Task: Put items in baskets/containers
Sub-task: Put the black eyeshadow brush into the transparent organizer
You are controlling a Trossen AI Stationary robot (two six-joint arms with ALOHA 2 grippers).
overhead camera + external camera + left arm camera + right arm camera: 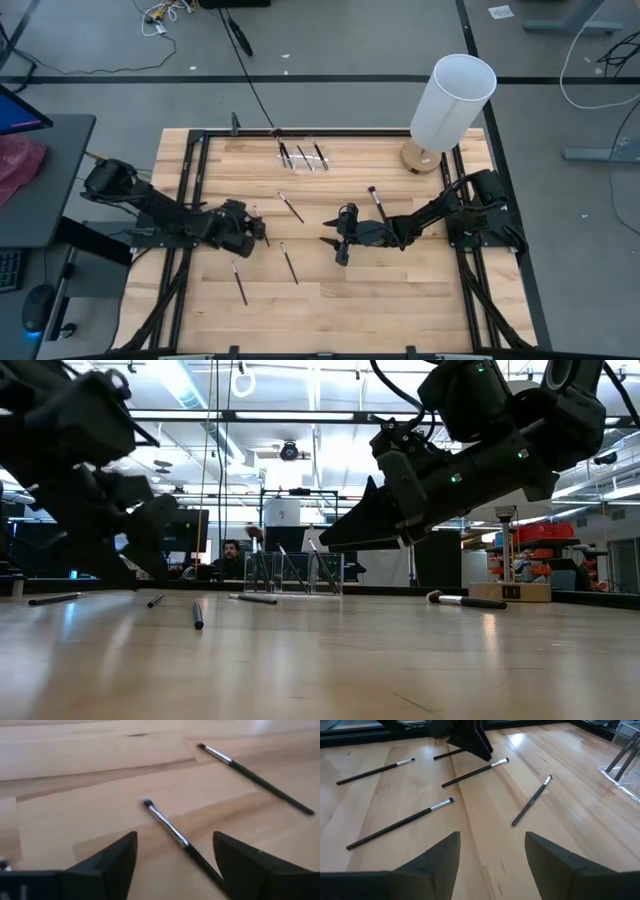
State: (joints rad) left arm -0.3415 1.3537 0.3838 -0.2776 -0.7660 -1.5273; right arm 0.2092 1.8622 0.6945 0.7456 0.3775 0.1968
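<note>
Several slim dark makeup brushes lie flat on the wooden table: one (pixel 290 207) near the middle, two (pixel 288 262) (pixel 240 283) nearer the front, one (pixel 377 203) by the right arm. The clear organiser box (pixel 303 155) stands near the far edge with a few brushes upright in it. My left gripper (pixel 258 232) is open and low over the table, its fingers on either side of a brush (pixel 170 827) without touching it. My right gripper (pixel 332 250) is open and hovers above the table's middle (pixel 335 540), with brushes (pixel 400 822) lying beyond it.
A tall white cylinder on a round wooden base (pixel 450 100) stands at the far right corner. A black frame (pixel 190 190) runs along the table's sides. In the low view a person (pixel 230 555) sits in the room behind. Bare wood lies toward the near edge.
</note>
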